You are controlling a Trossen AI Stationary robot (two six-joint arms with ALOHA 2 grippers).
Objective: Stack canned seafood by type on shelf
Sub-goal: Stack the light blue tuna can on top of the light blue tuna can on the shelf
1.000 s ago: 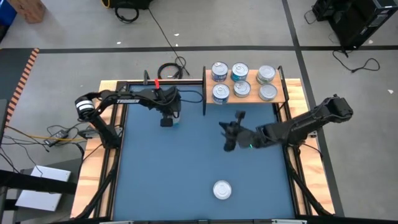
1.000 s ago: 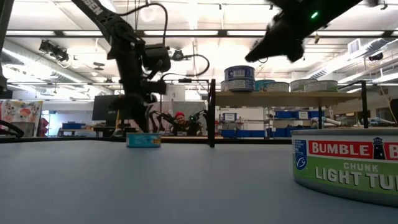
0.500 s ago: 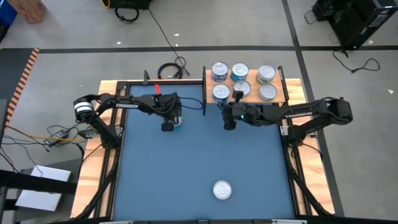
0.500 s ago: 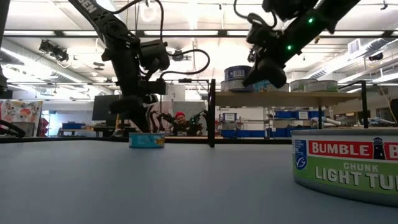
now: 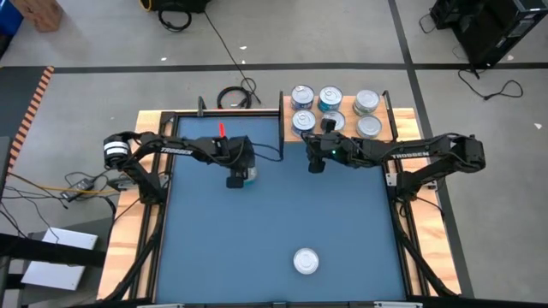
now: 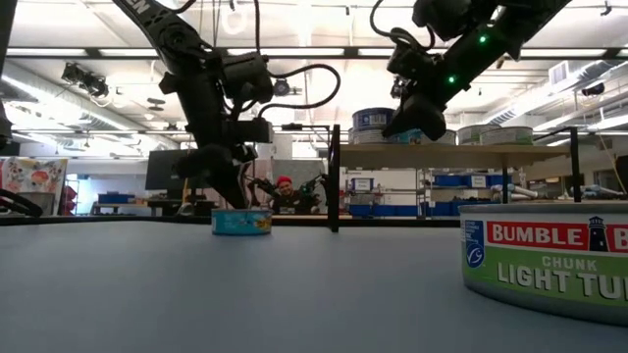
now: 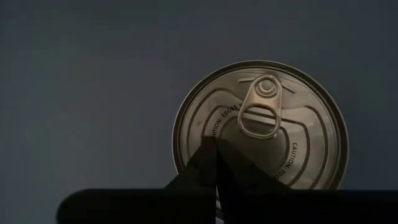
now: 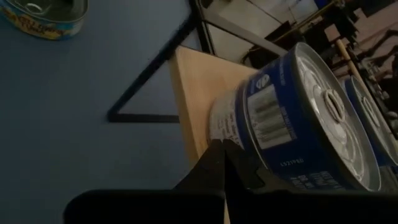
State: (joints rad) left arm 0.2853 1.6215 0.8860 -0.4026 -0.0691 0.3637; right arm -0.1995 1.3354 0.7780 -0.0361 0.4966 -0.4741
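Both closed, empty-handed grippers have shifted: the left gripper [image 5: 235, 180] nudges a teal tin [image 5: 247, 174] across the blue mat [image 5: 257, 231], the right gripper [image 5: 314, 166] crowds a shelf [image 5: 351, 133] tin [image 5: 304, 124], risking toppling it.

A blue worktop [image 5: 282, 214] framed by wooden strips carries two tins: a teal-sided tin [image 5: 247, 175] at far left-centre and a silver-topped tin [image 5: 306, 260] near the front. At its far right, the shelf [image 5: 342, 135] holds several tins [image 5: 368, 103], some stacked.
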